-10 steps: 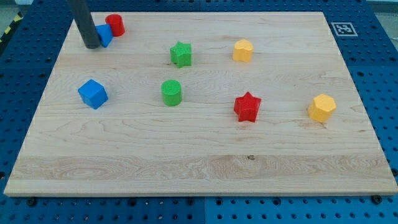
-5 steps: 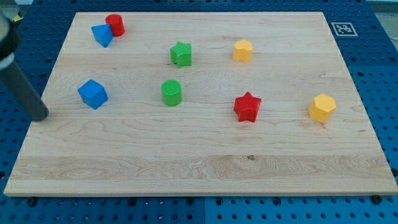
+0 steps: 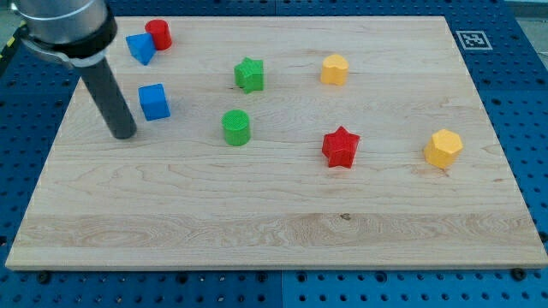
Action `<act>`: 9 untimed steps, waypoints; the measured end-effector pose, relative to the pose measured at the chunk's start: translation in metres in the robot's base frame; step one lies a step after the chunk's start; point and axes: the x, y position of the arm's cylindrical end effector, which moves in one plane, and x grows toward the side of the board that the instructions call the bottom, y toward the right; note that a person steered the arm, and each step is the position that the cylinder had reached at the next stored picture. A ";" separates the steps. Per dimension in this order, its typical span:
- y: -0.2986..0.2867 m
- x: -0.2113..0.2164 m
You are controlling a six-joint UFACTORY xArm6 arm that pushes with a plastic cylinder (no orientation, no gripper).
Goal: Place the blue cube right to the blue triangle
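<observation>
Zero readable writing; square marker (image 3: 471, 39) beside board (image 3: 282, 231).

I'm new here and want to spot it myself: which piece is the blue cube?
Start at the wooden board's top-left corner, where a red cylinder and blue triangle touch. Just below them, alone, sits the blue cube, with my tip at its lower left. It is the only square-faced blue block.

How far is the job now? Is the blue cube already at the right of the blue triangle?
Not yet. The blue cube sits below the blue triangle, not to its right; the red cylinder touches the triangle on that side. In hand: my tip stands just left of and below the cube, a small gap between. Left: push the cube up and rightward, near the cylinder.
</observation>
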 end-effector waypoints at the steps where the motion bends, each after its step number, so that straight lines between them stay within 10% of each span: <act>1: 0.049 -0.048; 2: 0.061 -0.098; 5: 0.039 -0.023; 7: 0.028 -0.092; 9: 0.025 -0.071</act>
